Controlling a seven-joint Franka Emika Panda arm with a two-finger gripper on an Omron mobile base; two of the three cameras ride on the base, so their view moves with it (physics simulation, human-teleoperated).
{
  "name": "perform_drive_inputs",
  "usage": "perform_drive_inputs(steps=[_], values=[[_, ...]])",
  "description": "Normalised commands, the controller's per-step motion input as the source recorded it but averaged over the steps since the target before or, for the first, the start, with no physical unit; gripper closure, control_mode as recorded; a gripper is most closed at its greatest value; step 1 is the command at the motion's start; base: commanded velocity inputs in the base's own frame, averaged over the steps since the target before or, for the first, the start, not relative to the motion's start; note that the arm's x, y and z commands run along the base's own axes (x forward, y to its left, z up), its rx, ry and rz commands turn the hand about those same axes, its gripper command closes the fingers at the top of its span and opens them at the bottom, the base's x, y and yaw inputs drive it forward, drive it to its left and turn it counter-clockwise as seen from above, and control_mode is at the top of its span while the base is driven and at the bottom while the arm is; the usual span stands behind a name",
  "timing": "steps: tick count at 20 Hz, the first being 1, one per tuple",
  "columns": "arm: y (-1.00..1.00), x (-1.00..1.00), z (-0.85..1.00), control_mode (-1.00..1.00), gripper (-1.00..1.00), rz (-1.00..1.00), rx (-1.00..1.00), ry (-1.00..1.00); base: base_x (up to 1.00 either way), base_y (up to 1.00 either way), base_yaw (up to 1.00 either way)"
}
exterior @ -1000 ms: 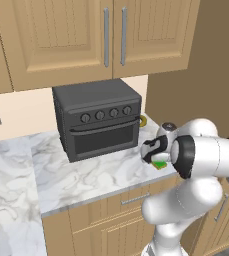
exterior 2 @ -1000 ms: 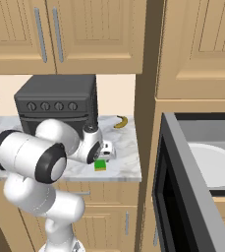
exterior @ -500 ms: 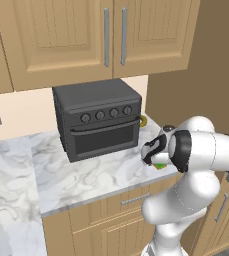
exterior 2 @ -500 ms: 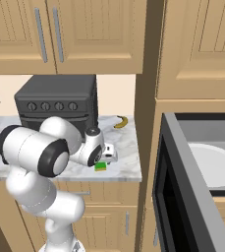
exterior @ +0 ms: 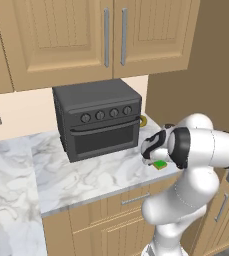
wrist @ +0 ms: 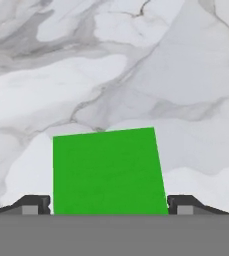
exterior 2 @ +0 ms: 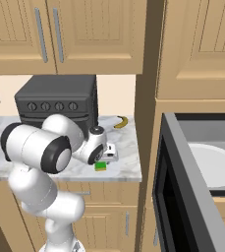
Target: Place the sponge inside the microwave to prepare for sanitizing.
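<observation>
The sponge (wrist: pixel 108 172), a bright green block, lies flat on the marble counter (exterior: pixel 86 175) near its front right corner, also seen from the base cameras (exterior: pixel 160 164) (exterior 2: pixel 100 167). My gripper (wrist: pixel 110 205) is down over it, open, with one fingertip (wrist: pixel 36 204) on each side of the sponge and a thin gap at both sides. From the base views the hand (exterior: pixel 155 150) (exterior 2: pixel 103 153) leaves most of the sponge in sight. The microwave (exterior 2: pixel 202 123) stands to the right with its door (exterior 2: pixel 170 197) swung open and a white round plate (exterior 2: pixel 217 165) inside.
A black toaster oven (exterior: pixel 98 120) (exterior 2: pixel 57 101) with knobs stands at the back of the counter, just left of the hand. A yellow banana (exterior 2: pixel 120 122) lies behind the sponge by the wall. A tall wooden cabinet panel (exterior 2: pixel 146 98) separates the counter from the microwave.
The hand has sunk a little lower onto the sponge and the arm's elbow has shifted slightly. The sponge has not moved.
</observation>
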Motion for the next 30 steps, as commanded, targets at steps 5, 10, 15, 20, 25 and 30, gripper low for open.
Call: perform_drive_inputs(steps=[5,10,15,20,25,30], values=[[0.00,0.03,-0.22,-1.00,1.00,0.00,0.04,0.00,0.00,0.00,0.00],[0.00,0.00,-0.03,-1.00,1.00,0.00,0.01,0.00,0.00,0.00,0.00],[0.00,-0.09,0.13,-1.00,1.00,-0.05,-0.01,0.00,0.00,0.00,0.00],[0.01,-0.41,0.82,-1.00,1.00,-0.15,-0.01,0.03,0.00,0.00,0.00],[0.22,-0.55,0.96,-1.00,1.00,-0.22,0.00,0.13,0.00,0.00,0.00],[0.07,-0.57,0.82,-1.00,1.00,-0.20,0.00,0.24,0.00,0.00,0.00]])
